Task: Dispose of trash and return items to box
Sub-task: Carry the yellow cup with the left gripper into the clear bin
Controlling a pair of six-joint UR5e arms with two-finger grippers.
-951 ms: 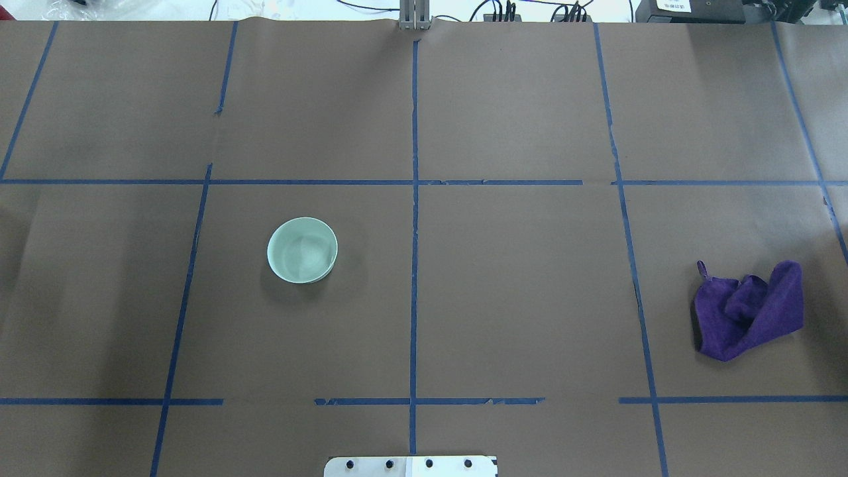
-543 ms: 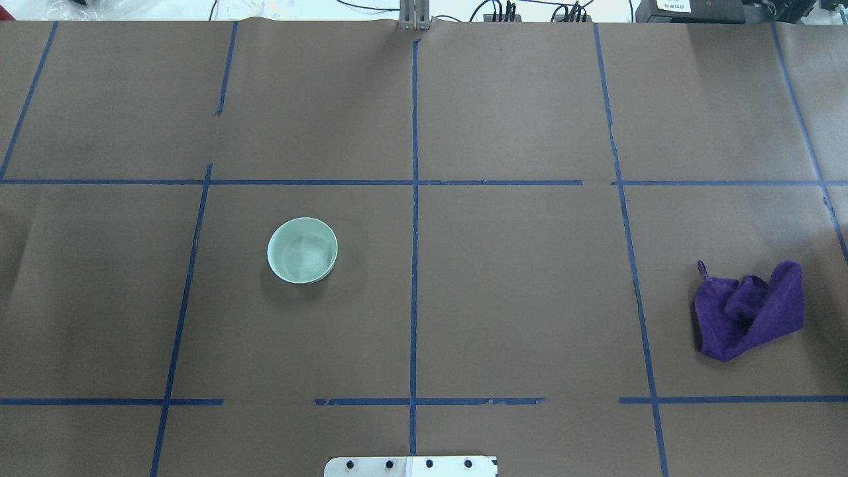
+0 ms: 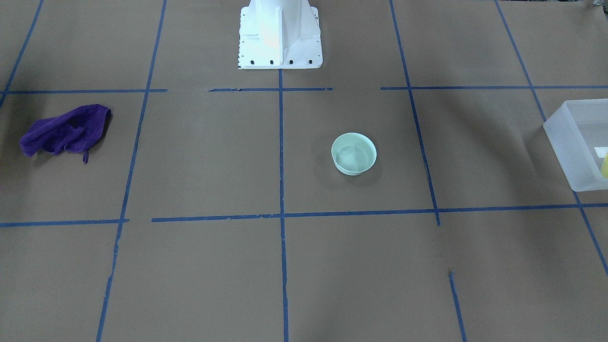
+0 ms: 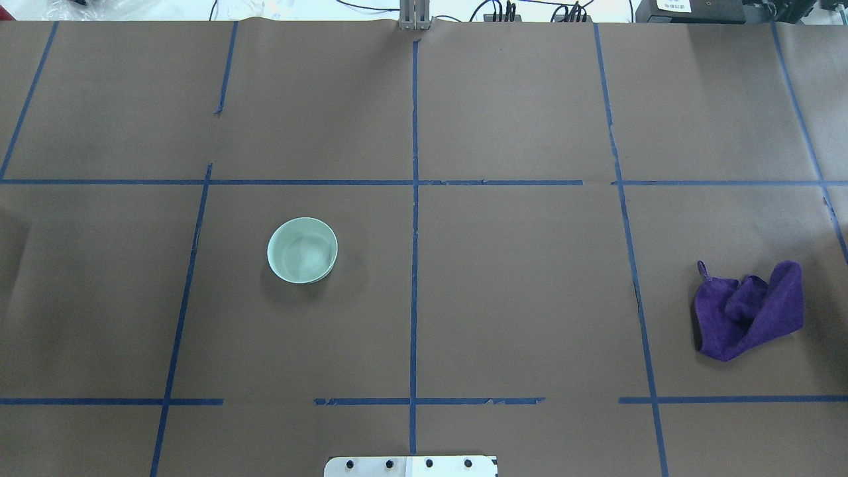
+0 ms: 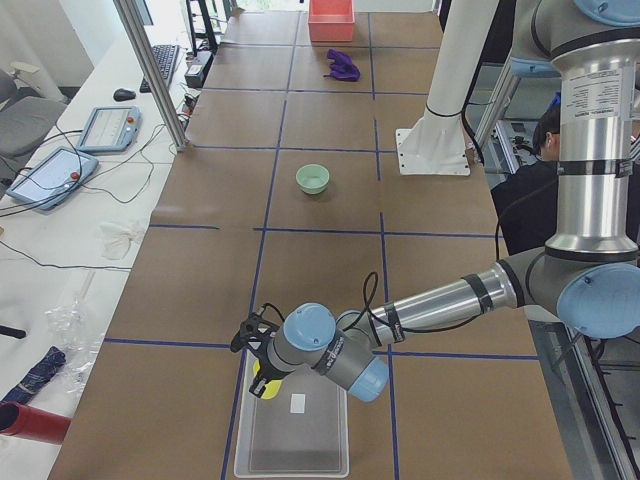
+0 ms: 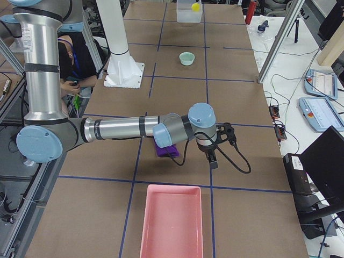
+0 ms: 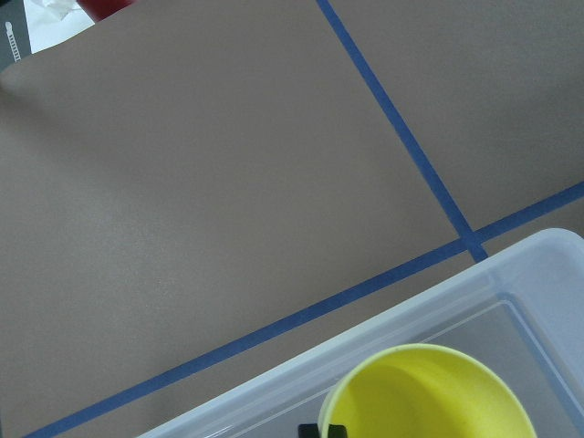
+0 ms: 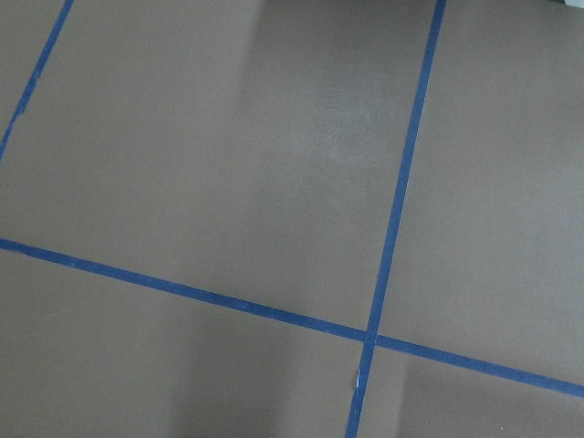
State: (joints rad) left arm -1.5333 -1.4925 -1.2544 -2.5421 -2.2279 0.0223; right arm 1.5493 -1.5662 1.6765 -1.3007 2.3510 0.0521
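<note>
The frosted, translucent rectangular box (image 5: 297, 445) stands on the brown-papered bench (image 4: 523, 298), which is gridded with blue tape. A smooth yellow plastic cup (image 7: 429, 394) shows within the box's rim at one end. The left claw (image 5: 262, 368) is right at the cup, nearly closed, but I cannot tell whether it has a grip. The round, glossy mint bowl (image 4: 302, 250) sits upright, well apart from the box. Farther from the box lies a crumpled, fuzzy purple cloth (image 4: 748, 311). The right claw (image 6: 213, 158) hangs by the cloth, and it is wide open.
</note>
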